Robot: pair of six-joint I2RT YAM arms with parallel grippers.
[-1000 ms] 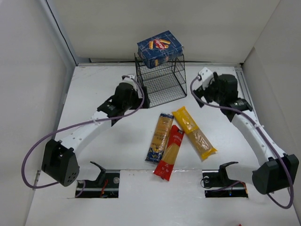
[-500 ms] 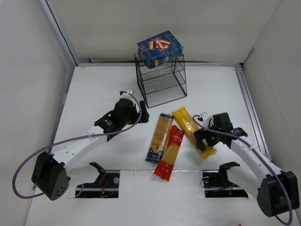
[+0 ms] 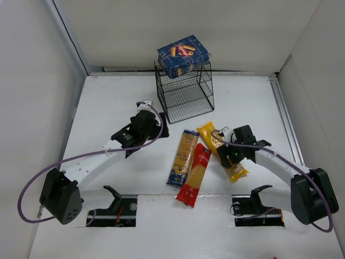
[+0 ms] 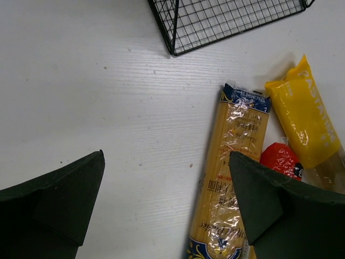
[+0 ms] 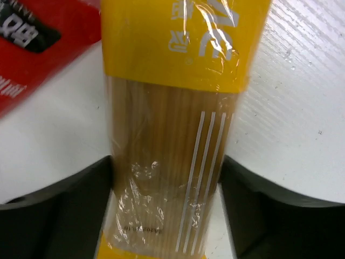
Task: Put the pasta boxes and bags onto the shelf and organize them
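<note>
The dark blue pasta box (image 3: 183,55) lies askew on top of the black wire shelf (image 3: 186,97). Three spaghetti packets lie on the table in front of it: orange-tan (image 3: 184,156), red (image 3: 195,174) and yellow (image 3: 210,137). My right gripper (image 3: 229,156) is down on the yellow packet (image 5: 178,43), its fingers pressed against both long sides, the packet lying on the table. My left gripper (image 3: 148,123) is open and empty, hovering left of the orange-tan packet (image 4: 232,167), near the shelf's front corner (image 4: 226,21). The red packet shows in both wrist views (image 4: 280,159) (image 5: 32,48).
White walls close in the table on the left, back and right. Two black fixtures (image 3: 113,197) (image 3: 253,198) stand at the near edge by the arm bases. The shelf's two tiers hold nothing.
My right arm swung from beside the shelf down to the yellow packet and closed in on it. My left arm drew back from the shelf's corner, then shifted slightly.
</note>
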